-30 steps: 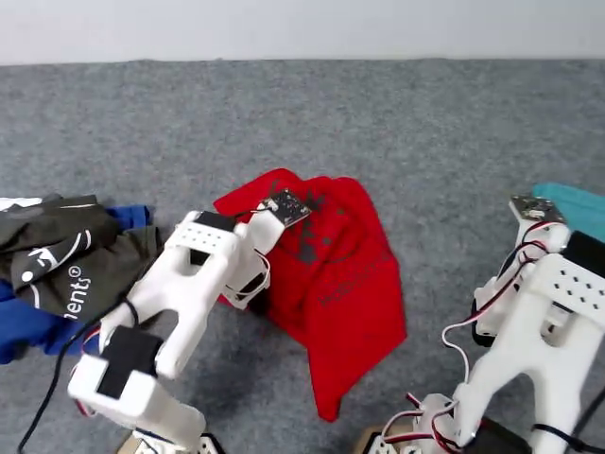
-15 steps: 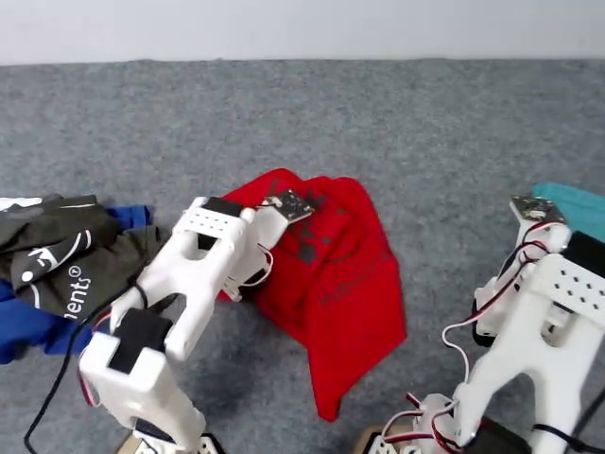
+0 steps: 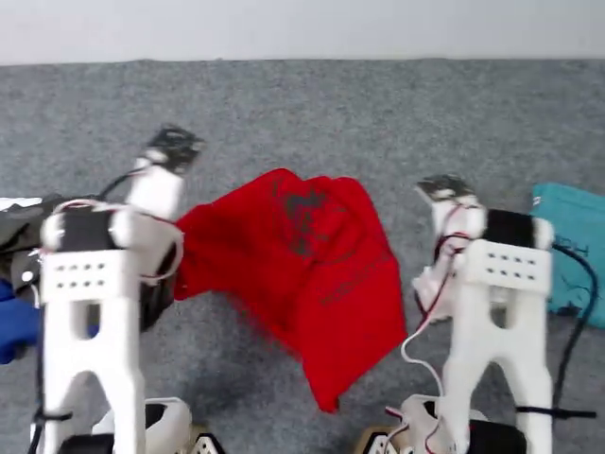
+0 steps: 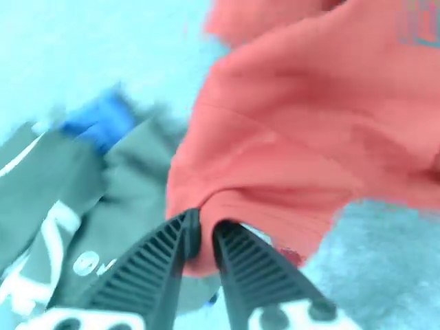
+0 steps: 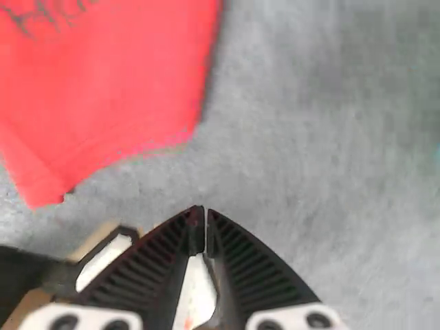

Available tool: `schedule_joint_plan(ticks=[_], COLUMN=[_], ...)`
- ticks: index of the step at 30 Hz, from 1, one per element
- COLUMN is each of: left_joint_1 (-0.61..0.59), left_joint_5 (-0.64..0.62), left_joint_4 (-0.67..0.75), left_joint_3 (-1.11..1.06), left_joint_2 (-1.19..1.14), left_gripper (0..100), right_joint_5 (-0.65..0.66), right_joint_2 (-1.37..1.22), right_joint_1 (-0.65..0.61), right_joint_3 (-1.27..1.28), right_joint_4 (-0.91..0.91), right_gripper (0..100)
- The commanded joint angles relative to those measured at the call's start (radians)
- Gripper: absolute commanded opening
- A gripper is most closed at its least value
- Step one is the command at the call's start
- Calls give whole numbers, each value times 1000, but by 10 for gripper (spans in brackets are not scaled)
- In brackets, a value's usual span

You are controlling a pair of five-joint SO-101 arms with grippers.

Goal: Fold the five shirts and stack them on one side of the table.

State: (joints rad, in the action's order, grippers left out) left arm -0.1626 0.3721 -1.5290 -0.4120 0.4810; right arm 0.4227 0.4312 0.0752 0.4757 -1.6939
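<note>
A red shirt [image 3: 312, 255] with dark print lies crumpled in the middle of the grey table. Its left edge is pulled out sideways toward the left arm [image 3: 95, 274]. My left gripper [image 4: 203, 230] is shut on a fold of the red shirt [image 4: 295, 137], holding it above the dark grey shirt [image 4: 89, 220]. The right arm [image 3: 487, 274] stands just right of the red shirt. My right gripper [image 5: 201, 218] is shut with nothing in it, over bare carpet beside the red shirt [image 5: 103, 89].
A dark grey shirt [image 3: 19, 236] with white print lies over a blue shirt [image 3: 14, 326] at the left edge. A teal shirt [image 3: 572, 251] lies at the right edge. The grey carpet [image 3: 312, 113] runs back to a pale wall.
The left arm swung back to the left and dragged the red shirt's left edge with it. The right arm shifted left, closer to the red shirt.
</note>
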Motion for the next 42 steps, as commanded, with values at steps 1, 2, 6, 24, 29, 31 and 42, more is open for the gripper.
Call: schedule_joint_plan(ticks=[1, 2, 6, 24, 29, 31, 42], left_joint_1=[-121, -152, -258, -304, -304, -304, -302], left_joint_5=[9, 9, 5, -44, -46, -46, -46], left_joint_4=[-11, -6, 11, 11, 11, 11, 46], left_joint_3=[30, 33, 35, 31, 31, 31, 27], left_joint_2=[55, 55, 60, 60, 60, 60, 55], left_gripper=[14, 14, 14, 14, 14, 14, 14], right_joint_5=[-12, -9, -6, 74, 89, 89, 81], right_joint_2=[12, -5, -147, -860, -958, -975, -938], right_joint_1=[-113, -142, -219, -242, -163, -156, -249], right_joint_3=[-5, -5, -5, -374, -677, -789, -1025], right_joint_4=[91, 116, 206, 390, 380, 328, -94], right_gripper=[10, 10, 10, 10, 10, 10, 10])
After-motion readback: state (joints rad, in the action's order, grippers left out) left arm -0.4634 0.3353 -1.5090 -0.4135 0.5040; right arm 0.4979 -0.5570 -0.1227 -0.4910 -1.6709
